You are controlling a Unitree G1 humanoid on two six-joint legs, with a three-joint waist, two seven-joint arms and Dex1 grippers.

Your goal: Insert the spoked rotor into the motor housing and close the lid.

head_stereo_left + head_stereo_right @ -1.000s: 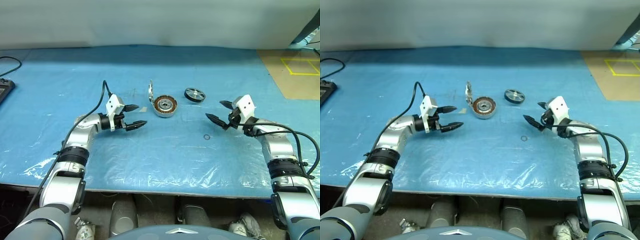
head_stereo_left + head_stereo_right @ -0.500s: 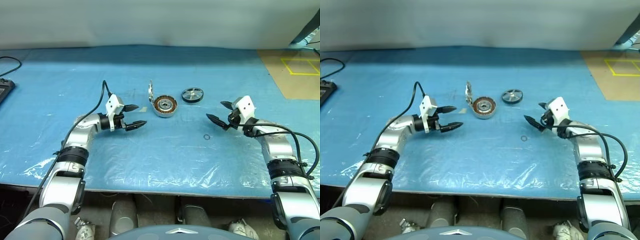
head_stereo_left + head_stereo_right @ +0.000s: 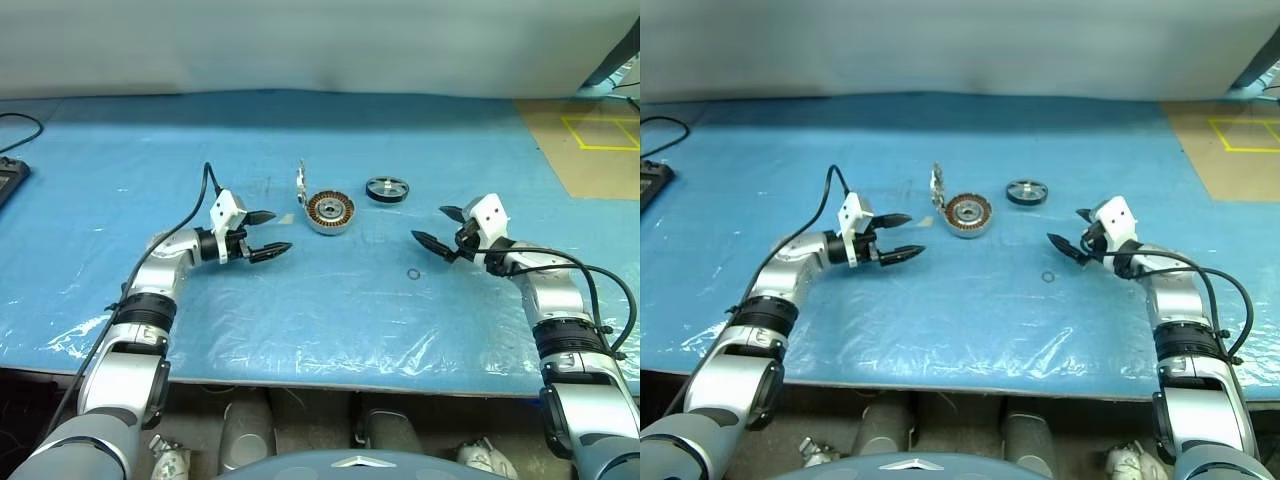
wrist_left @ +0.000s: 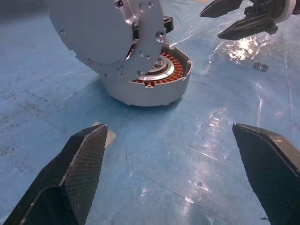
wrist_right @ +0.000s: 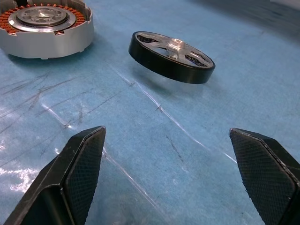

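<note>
Item one: we have the motor housing (image 3: 329,212), a shallow silver cup with copper-brown windings and a metal hub, resting on the blue plastic-covered table (image 3: 320,310) near its middle.

Item two: the lid (image 3: 300,185), a grey disc joined to the housing's edge on our left side, stands upright and open; its plain outer face shows in the left wrist view.

Item three: the spoked rotor (image 3: 387,188), black-rimmed with silvery spokes, sits on the table just beyond and to the right of the housing, apart from it. In the right wrist view it looks slightly tilted, one edge raised.

Item four: a small ring (image 3: 413,273) lies flat on the table, near our right gripper.

Item five: our left gripper (image 3: 268,233) hovers left of the housing, fingers spread wide, holding nothing.

Item six: our right gripper (image 3: 438,227) hovers right of the housing, fingers likewise spread wide and empty, pointing toward the rotor.
</note>
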